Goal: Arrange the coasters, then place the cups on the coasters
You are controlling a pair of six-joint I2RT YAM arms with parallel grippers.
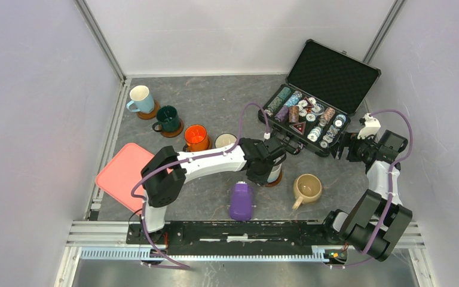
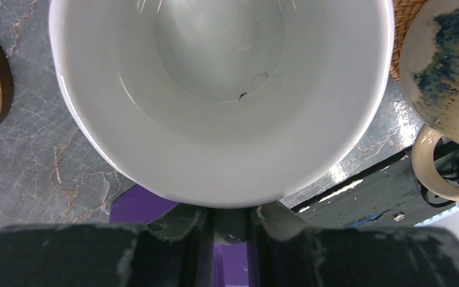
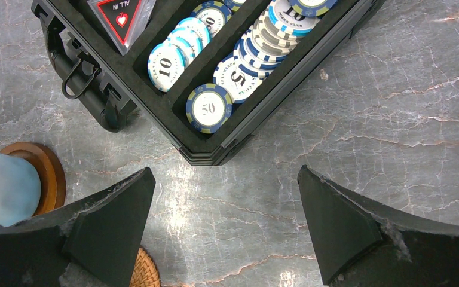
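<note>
While the left gripper [image 2: 227, 219] pinches the near rim of the white cup [image 2: 221, 89], fingers almost shut on its wall, the cup sits mid-table over a dark wood coaster [image 3: 48, 170]; I cannot tell if it is fully down. Lowering it level, centred inside the raised rim, and clear of the beige cup [image 1: 306, 187] looks wisest. The right gripper [image 3: 226, 170] hangs wide open, empty, beside the chip case [image 3: 212, 152].

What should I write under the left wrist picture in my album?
The left hand pinches the rim of the white mug, with a beige mug and a purple device close by.
</note>
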